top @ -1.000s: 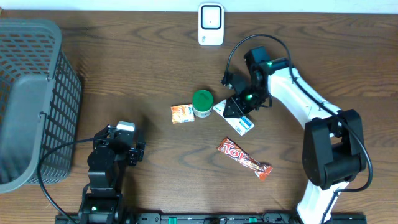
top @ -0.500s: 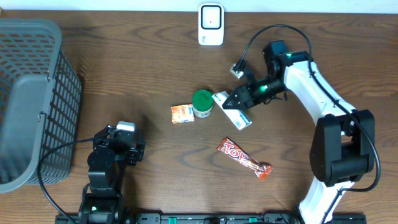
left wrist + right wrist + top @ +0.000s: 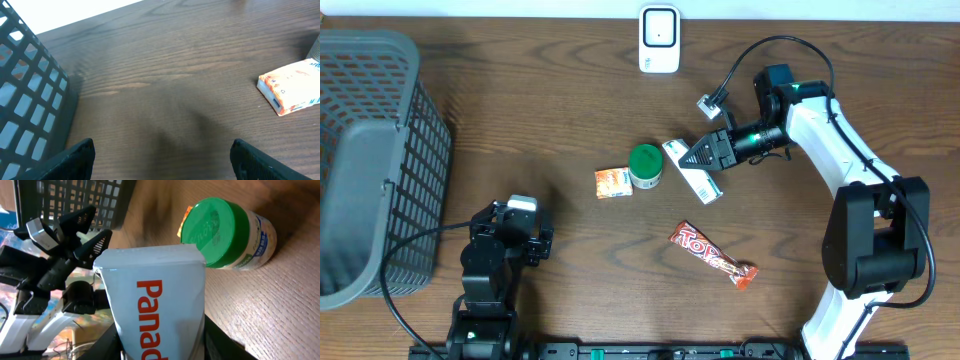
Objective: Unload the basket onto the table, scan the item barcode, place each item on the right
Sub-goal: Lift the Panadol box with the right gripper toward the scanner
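Right gripper (image 3: 698, 156) is clenched on the white Panadol box (image 3: 702, 184); in the last second my wrist has risen and rolled, tipping the box up beside the green-lidded jar (image 3: 645, 165). Judgement: grasp secured, box must next travel to the scanner (image 3: 659, 38), well apart at the far edge. Left gripper (image 3: 161, 155) idle, jaws wide

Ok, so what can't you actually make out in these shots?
White box barcode: none shows; right wrist view gives only red lettering, cut by the bottom edge; overhead too small.
Right claw grip: right wrist view, the box hides where it touches.
Orange packet: left wrist view, right edge crops it; print too small.
Jar label: right wrist view, blurred.
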{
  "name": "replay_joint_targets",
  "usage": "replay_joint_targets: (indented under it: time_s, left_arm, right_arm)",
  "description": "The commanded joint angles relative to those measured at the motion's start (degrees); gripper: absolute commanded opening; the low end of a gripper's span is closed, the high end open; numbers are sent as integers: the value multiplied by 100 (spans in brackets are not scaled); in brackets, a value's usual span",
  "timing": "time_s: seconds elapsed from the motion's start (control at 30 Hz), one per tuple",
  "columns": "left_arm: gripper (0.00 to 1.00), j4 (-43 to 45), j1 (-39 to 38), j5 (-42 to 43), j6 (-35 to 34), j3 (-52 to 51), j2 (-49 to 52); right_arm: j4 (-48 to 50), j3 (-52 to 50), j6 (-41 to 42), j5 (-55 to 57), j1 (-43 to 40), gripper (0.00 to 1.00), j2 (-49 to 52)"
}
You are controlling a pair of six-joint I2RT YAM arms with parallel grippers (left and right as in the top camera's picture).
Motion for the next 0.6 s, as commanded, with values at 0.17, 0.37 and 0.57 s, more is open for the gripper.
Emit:
replay_joint_targets:
  time_s: [0.17,0.37,0.57]
  left_arm:
    - [87,7,-17,-50,-55,0,-26]
    - [87,7,-17,-50,-52,2,-26]
    - [87,4,-17,-50,-52,2,-26]
  right_arm:
    - [901,125,562,1010,52,27,35]
    - [1609,267,1198,2337,413,30,35]
    - [2085,800,1478,4271,927,34,35]
